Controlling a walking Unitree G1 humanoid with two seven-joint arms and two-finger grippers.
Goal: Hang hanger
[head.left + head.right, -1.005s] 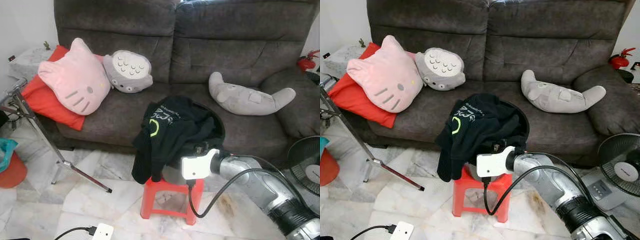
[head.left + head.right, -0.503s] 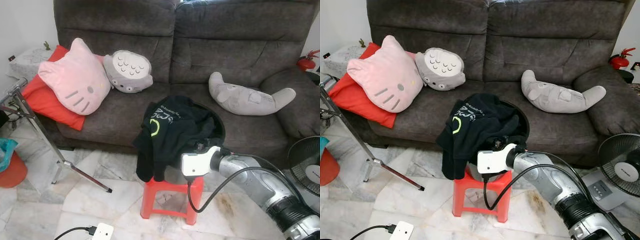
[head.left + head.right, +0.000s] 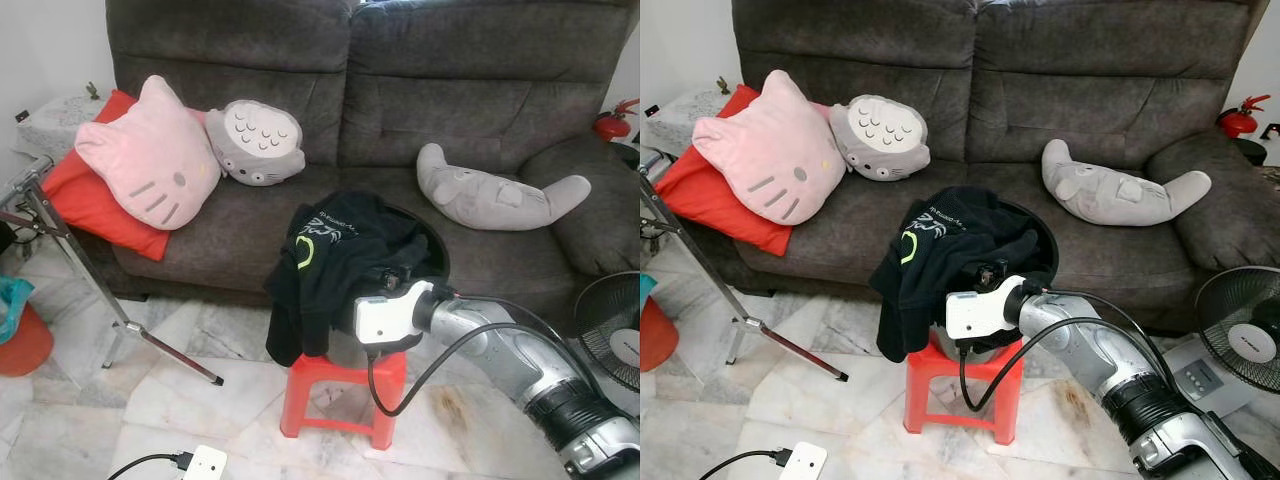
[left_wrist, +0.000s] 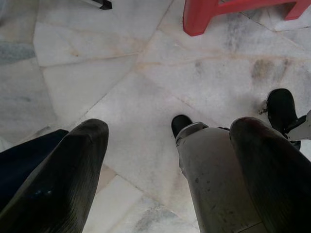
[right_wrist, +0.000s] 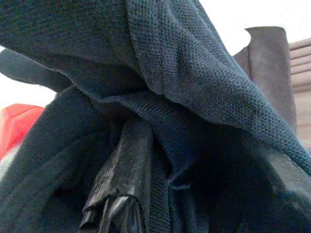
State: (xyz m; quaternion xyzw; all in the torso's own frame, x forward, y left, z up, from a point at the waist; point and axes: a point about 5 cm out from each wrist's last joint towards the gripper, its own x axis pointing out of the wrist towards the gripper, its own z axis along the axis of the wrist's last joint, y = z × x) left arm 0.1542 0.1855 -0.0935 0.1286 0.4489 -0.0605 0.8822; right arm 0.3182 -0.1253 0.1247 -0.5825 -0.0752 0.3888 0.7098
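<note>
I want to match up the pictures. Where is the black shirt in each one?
Left eye view: the black shirt is heaped on the red stool, centre, before the sofa.
Right eye view: same heap, a little left of centre.
Left wrist view: cannot tell; mostly floor tiles here, plus a stool leg.
Right wrist view: dark knit cloth very close up.
Shared landmark: the red stool.

My right arm extends forward and leftward, its end effector (image 3: pixel 385 272) buried in cloth (finger state unreadable). My left end effector (image 4: pixel 165 160) hangs downward, fingers spread apart.
</note>
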